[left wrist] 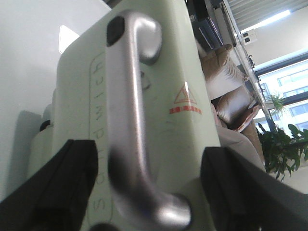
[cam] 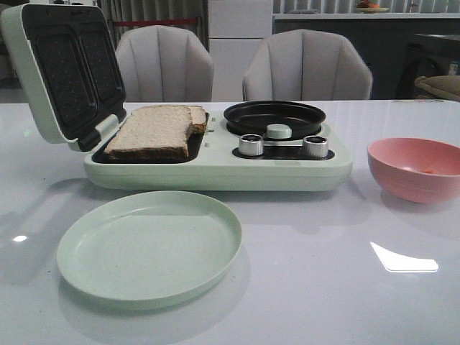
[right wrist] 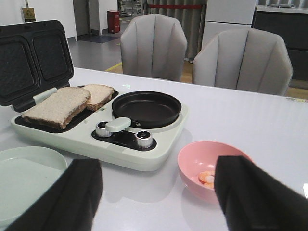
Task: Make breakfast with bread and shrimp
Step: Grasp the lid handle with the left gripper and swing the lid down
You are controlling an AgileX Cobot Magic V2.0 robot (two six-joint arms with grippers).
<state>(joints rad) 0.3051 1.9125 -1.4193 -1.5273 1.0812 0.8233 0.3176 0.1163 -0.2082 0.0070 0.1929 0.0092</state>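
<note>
Front view showed soft, tearable bread (cam: 154, 131) on the maker's (cam: 215, 172) left plate; lift by crusts. Small slippery shrimp (right wrist: 208, 178) lay in the bowl (right wrist: 192, 166). Left gripper (left wrist: 144, 192) gaped astride the lid handle (left wrist: 130, 120); right gripper (right wrist: 156, 192) gaped, empty.

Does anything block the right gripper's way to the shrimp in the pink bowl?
Nothing visible does. The right gripper is open, the shrimp lie uncovered in the pink bowl, and only bare table lies between.
</note>
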